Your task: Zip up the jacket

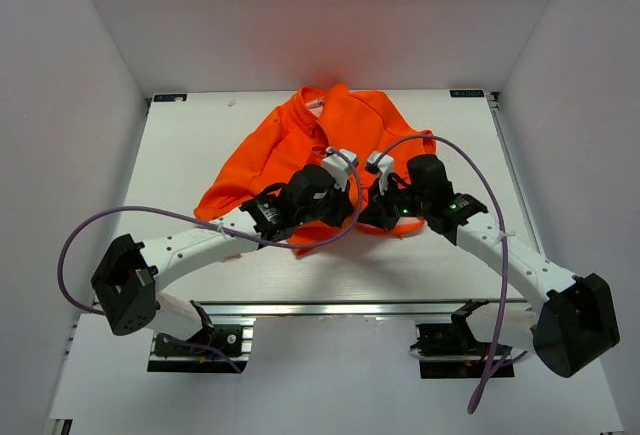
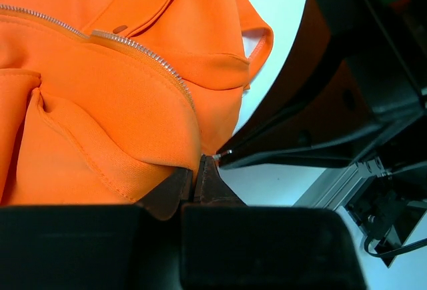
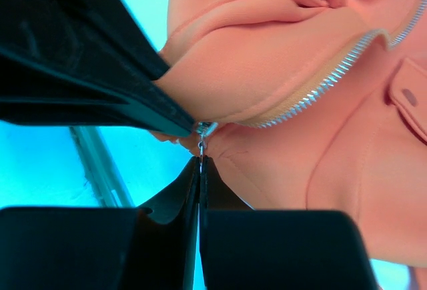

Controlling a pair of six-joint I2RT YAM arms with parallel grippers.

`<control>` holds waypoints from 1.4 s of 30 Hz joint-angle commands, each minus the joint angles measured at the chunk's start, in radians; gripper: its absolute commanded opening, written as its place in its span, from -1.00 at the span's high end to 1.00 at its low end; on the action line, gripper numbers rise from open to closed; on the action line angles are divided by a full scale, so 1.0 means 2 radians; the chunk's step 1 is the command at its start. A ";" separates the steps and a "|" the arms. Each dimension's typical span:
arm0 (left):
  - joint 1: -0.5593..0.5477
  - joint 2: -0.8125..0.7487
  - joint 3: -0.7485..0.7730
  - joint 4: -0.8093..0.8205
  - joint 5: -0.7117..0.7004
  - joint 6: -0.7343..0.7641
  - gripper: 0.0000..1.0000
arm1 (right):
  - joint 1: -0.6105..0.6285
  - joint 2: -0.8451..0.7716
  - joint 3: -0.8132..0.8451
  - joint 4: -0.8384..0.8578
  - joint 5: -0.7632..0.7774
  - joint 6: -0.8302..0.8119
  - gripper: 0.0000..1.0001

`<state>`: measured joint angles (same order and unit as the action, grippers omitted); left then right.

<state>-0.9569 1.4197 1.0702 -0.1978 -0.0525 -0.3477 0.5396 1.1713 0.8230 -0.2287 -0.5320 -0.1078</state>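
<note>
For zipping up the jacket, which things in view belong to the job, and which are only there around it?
Belong to the job:
jacket
zipper teeth
zipper pull, pinched by the right gripper
left gripper, shut on the jacket

Only there:
table
metal rail at its near edge
white walls

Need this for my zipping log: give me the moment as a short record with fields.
jacket: orange, lying on the white table
left tool: shut on jacket fabric beside the bottom end of the zipper
right tool: shut on the zipper pull
slider: at the zipper's bottom end, zip-up not yet started
</note>
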 commanded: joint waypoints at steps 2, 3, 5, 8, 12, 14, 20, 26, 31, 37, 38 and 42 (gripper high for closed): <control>-0.007 -0.014 0.001 0.002 0.050 0.007 1.00 | -0.009 -0.006 0.025 0.058 0.079 0.009 1.00; -0.007 -0.015 0.000 0.001 0.052 0.006 1.00 | -0.010 -0.006 0.026 0.068 0.106 0.013 1.00; -0.007 -0.015 -0.001 -0.006 0.055 0.004 1.00 | -0.011 0.002 0.040 0.062 0.133 0.013 1.00; -0.007 -0.016 -0.005 -0.014 0.057 -0.003 1.00 | -0.012 0.013 0.052 0.052 0.185 0.015 1.00; -0.007 -0.019 -0.013 -0.018 0.060 -0.010 1.00 | -0.013 0.018 0.060 0.050 0.215 0.014 1.00; -0.007 -0.017 -0.010 -0.028 0.062 -0.011 1.00 | -0.014 0.016 0.059 0.056 0.220 0.014 1.00; -0.007 -0.020 -0.012 -0.045 0.065 -0.014 1.00 | -0.014 0.016 0.063 0.054 0.213 0.011 1.00; -0.007 -0.023 -0.005 -0.079 0.091 -0.028 1.00 | -0.014 0.031 0.079 0.075 0.292 0.045 1.00; -0.007 -0.040 -0.024 -0.135 0.116 -0.064 1.00 | -0.022 0.094 0.116 0.100 0.324 0.034 1.00; -0.007 -0.063 -0.082 -0.137 0.142 -0.126 1.00 | -0.039 0.214 0.219 0.143 0.353 0.020 1.00; -0.007 -0.065 -0.086 -0.140 0.143 -0.133 1.00 | -0.049 0.250 0.259 0.147 0.355 0.019 1.00; -0.007 -0.070 -0.116 -0.154 0.152 -0.173 1.00 | -0.074 0.352 0.387 0.145 0.360 0.018 1.00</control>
<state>-0.9531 1.3235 0.8829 -0.3893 0.1272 -0.6025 0.4664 1.7657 1.3716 -0.0841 0.0620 -0.0414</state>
